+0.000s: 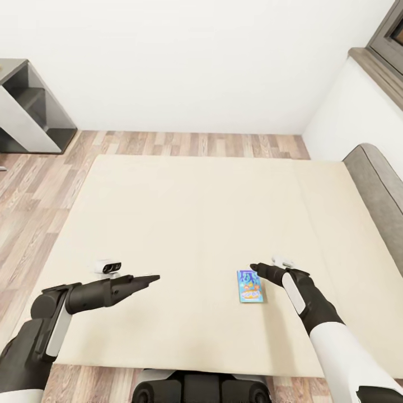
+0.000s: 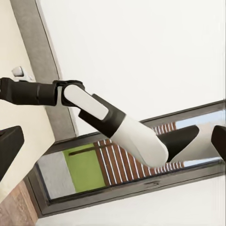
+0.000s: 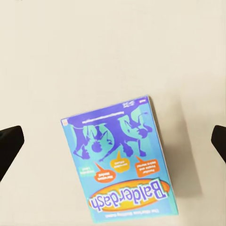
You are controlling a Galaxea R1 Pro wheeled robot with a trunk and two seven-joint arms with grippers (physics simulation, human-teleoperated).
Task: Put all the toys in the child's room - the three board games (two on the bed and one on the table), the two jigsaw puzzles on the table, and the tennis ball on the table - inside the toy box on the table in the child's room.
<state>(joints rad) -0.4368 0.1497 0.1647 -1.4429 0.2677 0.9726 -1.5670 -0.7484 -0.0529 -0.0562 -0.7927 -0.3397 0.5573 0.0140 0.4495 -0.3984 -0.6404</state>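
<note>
Left gripper [image 1: 150, 277] hovering over the cream bed [image 1: 168, 224], fingers wide open; right gripper [image 1: 258, 271] spread wide over the blue board game [image 1: 250, 286].

Lying flat on the mattress directly beneath the right fingertips: a small blue box with purple cartoon figures, orange speech bubbles and "Balderdash" [image 3: 129, 195] across an orange band.
</note>
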